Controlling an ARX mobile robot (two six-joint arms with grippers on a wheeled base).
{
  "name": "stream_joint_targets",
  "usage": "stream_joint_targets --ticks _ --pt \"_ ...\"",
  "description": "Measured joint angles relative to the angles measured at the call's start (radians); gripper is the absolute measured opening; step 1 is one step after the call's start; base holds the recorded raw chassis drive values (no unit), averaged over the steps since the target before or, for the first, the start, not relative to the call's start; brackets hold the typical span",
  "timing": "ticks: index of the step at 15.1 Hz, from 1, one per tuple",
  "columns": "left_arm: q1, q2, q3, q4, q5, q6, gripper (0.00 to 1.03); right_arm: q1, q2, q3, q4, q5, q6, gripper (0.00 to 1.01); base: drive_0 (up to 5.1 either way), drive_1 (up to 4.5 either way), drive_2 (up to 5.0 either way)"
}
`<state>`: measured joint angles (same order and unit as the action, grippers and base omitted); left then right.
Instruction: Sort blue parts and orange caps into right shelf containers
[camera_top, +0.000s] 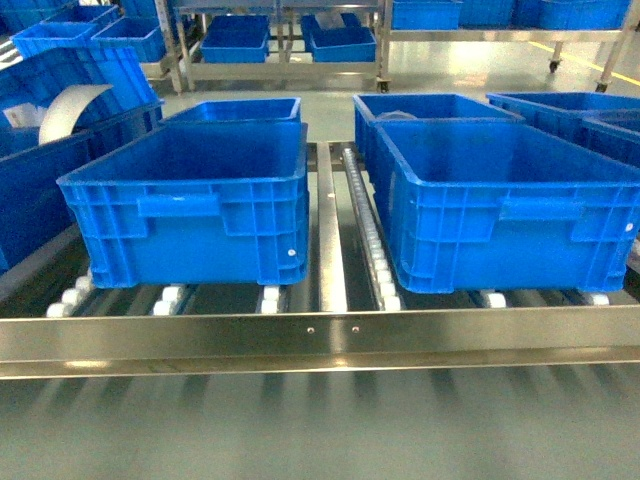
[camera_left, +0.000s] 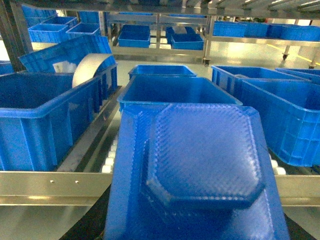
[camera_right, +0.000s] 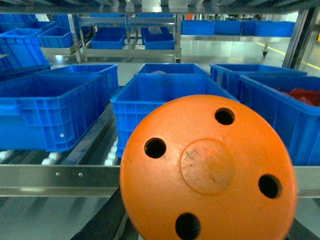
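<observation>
Two big blue crates (camera_top: 190, 205) and (camera_top: 500, 205) side by side on a roller rack (camera_top: 320, 335) in the head view, more crates behind them, no arm in sight there.

In the left wrist view, a flat blue part (camera_left: 200, 160) with an eight-sided raised face, filling the lower frame close to the lens, in front of the near crate. Left claw beneath it; most likely clamped on it.

In the right wrist view, a round orange cap (camera_right: 210, 170) with four holes and a central disc, close to the lens. Right claw most likely clamped on the cap. Far right, a red-orange heap (camera_right: 304, 95) inside a crate.
</observation>
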<state>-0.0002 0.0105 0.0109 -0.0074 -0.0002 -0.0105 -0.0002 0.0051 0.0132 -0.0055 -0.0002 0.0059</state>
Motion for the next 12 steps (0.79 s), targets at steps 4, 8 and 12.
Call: stream_joint_targets --ticks 4,8,12 --pt "0.000 0.000 0.000 -0.002 0.000 0.000 0.42 0.000 0.000 0.000 -0.002 0.000 0.000 0.44 0.0 0.00 0.0" --pt "0.000 0.000 0.000 0.000 0.000 0.000 0.42 0.000 0.000 0.000 -0.001 0.000 0.000 0.44 0.0 0.00 0.0" --pt "0.000 0.000 0.000 0.000 0.000 0.000 0.42 0.000 0.000 0.000 -0.001 0.000 0.000 0.44 0.0 0.00 0.0"
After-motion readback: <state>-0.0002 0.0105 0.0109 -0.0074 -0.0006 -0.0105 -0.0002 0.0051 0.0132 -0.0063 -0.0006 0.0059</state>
